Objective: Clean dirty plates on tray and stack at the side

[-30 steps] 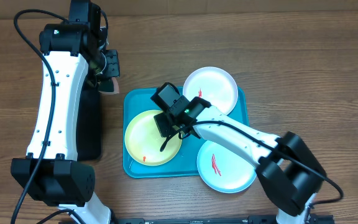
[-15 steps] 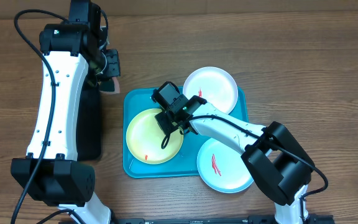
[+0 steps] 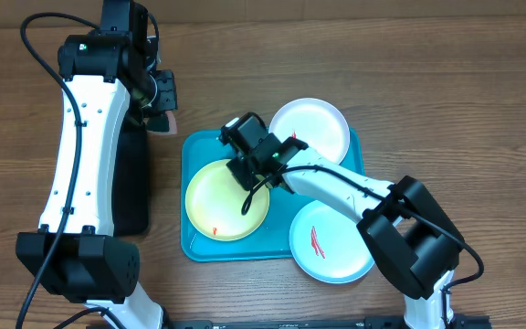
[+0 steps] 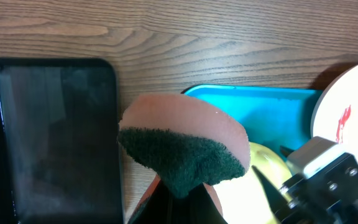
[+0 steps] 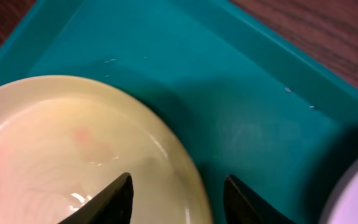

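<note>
Table point(image 3: 446, 82): brown wood; black tray point(image 4: 48, 137) sat near blue tray point(image 3: 199, 146).
L gripper point(image 4: 176, 208): clamped on sponge point(image 4: 182, 146).
R gripper point(image 5: 178, 186): fingers apart (over yellow plate point(image 5: 73, 143) rim).

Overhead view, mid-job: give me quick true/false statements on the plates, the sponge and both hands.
1. The left hand holds the sponge. True.
2. The right hand is shut on a white plate. False: it is open, over the yellow-green plate's rim.
3. The yellow-green plate lies in the turquoise tray. True.
4. The plates are stacked on the black tray. False: all three lie unstacked at the turquoise tray.
5. The lower white plate bears a red smear. True.
</note>
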You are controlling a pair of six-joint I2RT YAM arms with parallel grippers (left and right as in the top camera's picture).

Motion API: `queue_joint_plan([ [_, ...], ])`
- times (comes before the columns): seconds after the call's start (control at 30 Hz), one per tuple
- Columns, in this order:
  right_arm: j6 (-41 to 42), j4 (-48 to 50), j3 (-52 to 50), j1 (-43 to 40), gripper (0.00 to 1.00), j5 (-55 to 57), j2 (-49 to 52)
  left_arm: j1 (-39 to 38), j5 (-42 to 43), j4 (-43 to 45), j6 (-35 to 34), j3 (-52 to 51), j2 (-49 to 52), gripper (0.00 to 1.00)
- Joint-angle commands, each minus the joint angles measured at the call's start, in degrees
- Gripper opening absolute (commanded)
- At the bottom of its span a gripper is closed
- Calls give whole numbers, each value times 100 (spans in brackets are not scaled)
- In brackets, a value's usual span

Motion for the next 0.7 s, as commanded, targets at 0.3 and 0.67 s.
queue_joint_plan([
  [0.3,1182,-275,52,-170,21,-286,278,-4,72,22,-83,109,-33,4],
  [0.67,4044,-1279,52,-195,4,-146,267,-7,321,-44,-85,-160,44,4],
])
